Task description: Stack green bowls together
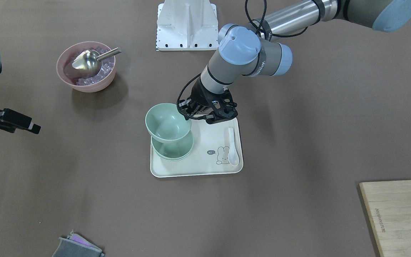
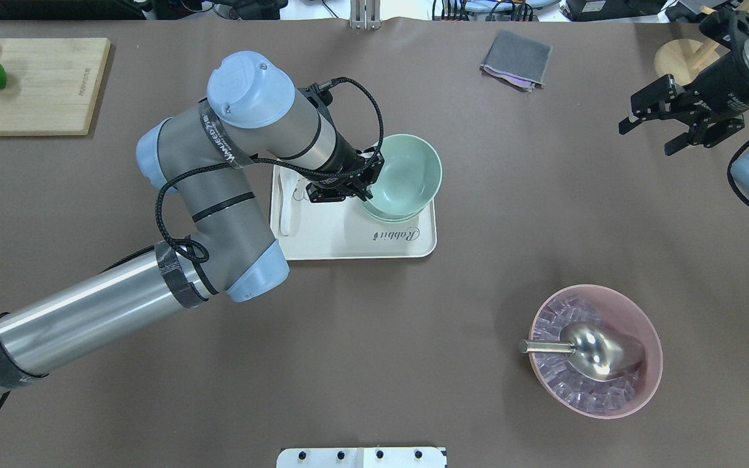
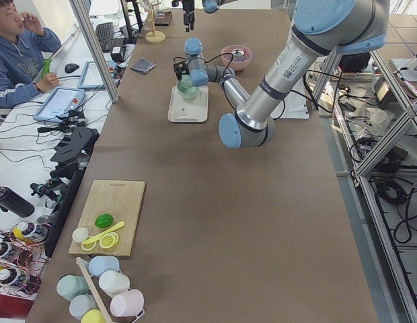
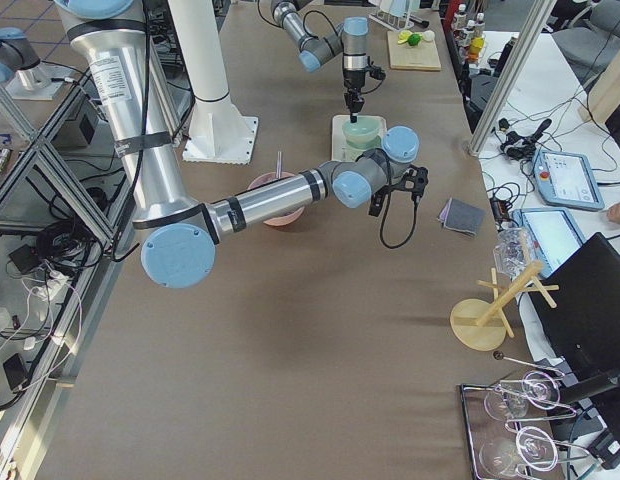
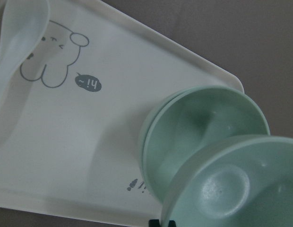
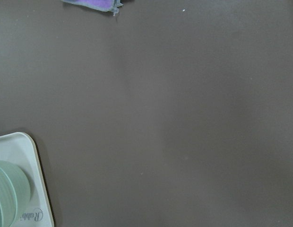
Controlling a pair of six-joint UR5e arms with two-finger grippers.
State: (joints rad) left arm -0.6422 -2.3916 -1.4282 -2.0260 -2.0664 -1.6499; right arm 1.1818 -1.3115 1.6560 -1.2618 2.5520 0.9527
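left gripper (image 1: 190, 113) is pinched shut on the rim of one green bowl (image 1: 168, 123), grabbing it on the side facing the spoon. the wrist cam shows the dark fingertips right at the bottom edge, clamped on that rim. the held bowl is upright, maybe a touch tilted, and sits above the other two green bowls (image 1: 175, 152) but not centred over them. those two are already nested into each other (you can see the double rim) and stand on the white tray (image 1: 198, 168). can't tell if the held bowl's base is brushing the stack or is just clear of it, but it's definitely not seated in. also on the tray are a white spoon (image 1: 233, 145) along the far side from the bowls and a little rabbit drawing next to it. right gripper (image 2: 646, 138) is well off to the side above bare table, jaws spread wide with nothing in them. further out: a pink bowl (image 1: 84, 86) full of ice with a metal scoop (image 1: 87, 61) in it, a folded grey cloth (image 1: 77, 248) with some purple showing, and a wooden cutting board (image 1: 398, 214) at the table's corner.
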